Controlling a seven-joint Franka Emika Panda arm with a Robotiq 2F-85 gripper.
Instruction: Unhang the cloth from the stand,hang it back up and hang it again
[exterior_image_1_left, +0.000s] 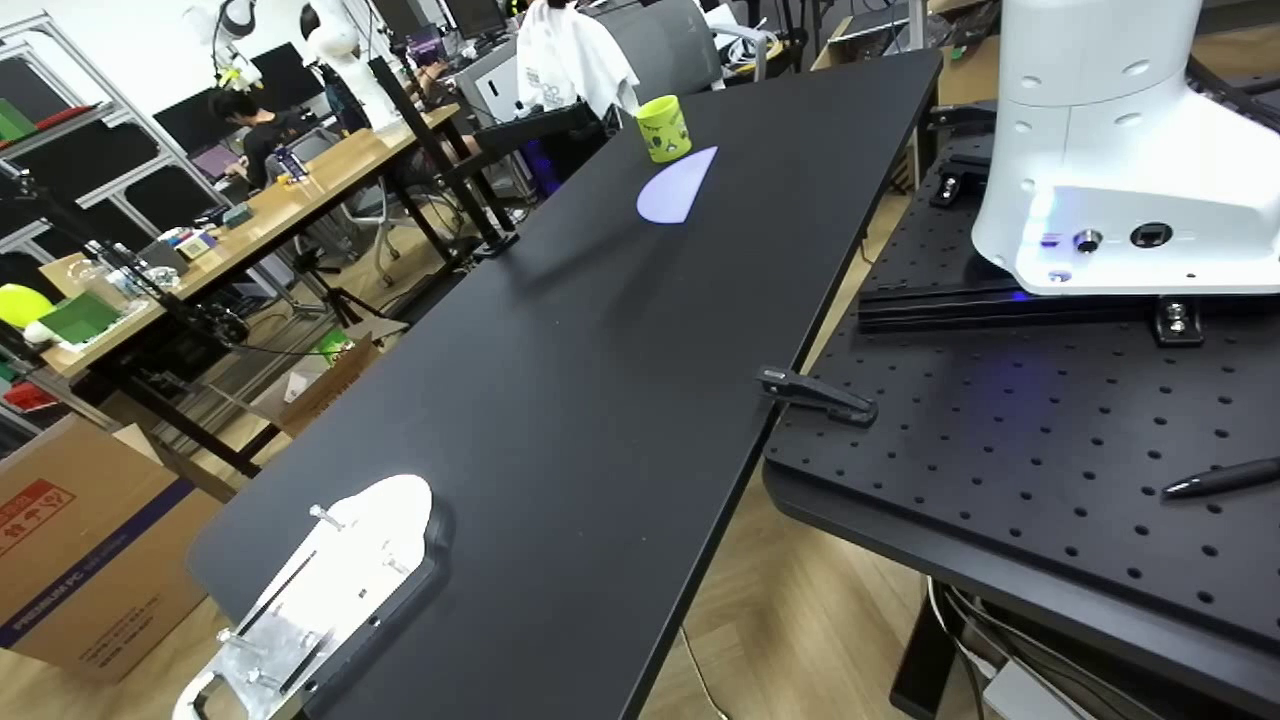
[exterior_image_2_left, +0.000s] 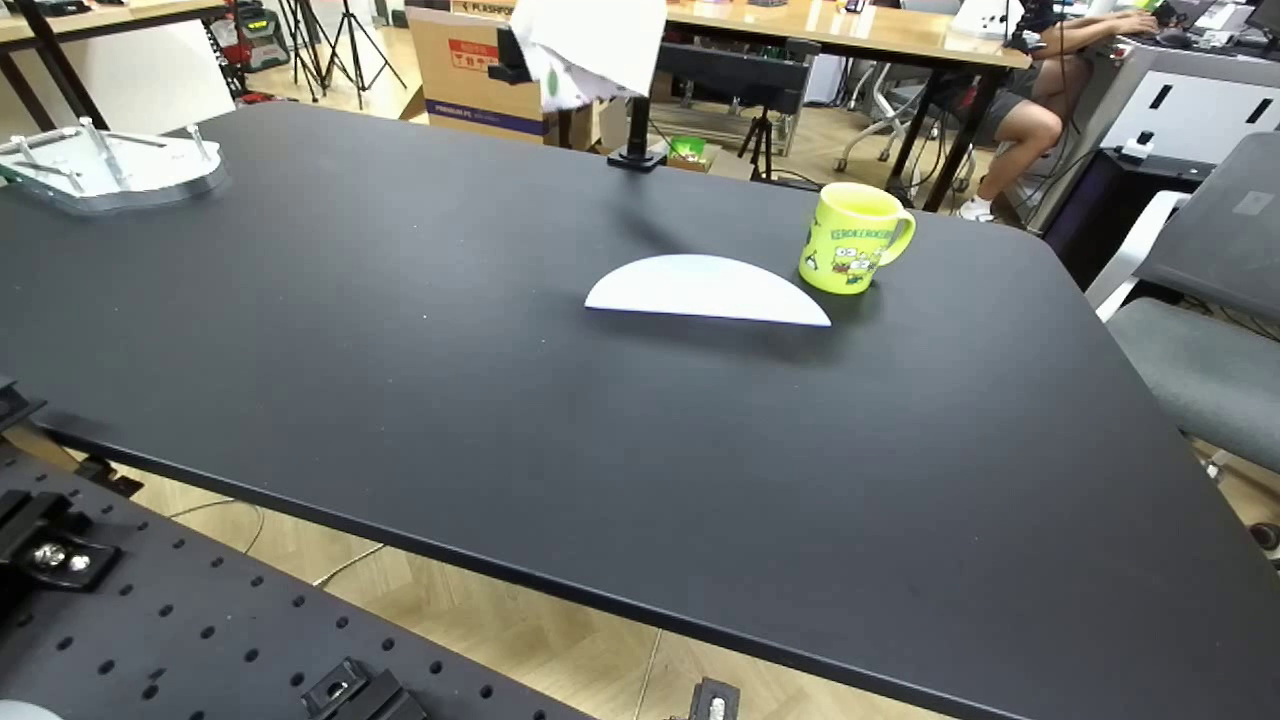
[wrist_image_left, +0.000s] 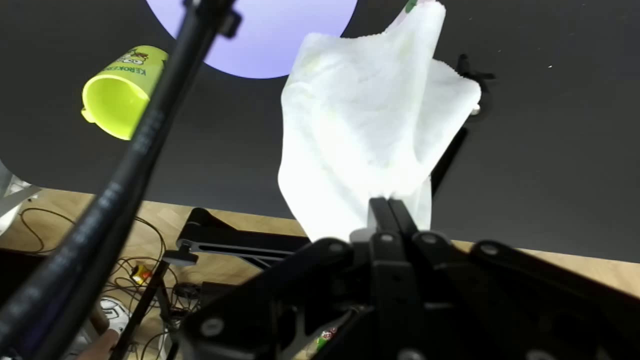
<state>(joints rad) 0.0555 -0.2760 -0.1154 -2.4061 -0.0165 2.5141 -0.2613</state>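
The gripper (wrist_image_left: 388, 201) is pinched on the white cloth (wrist_image_left: 357, 117) — it hangs limp mid-frame in the wrist view, the tabletop (wrist_image_left: 550, 175) behind it, and top centre in both exterior views.

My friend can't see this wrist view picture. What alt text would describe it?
Black jaws, shut, grip a limp white cloth, seen against a dark tabletop. A yellow-green mug and a pale lavender rounded shape are on the tabletop, and a thick black cable crosses the left side.
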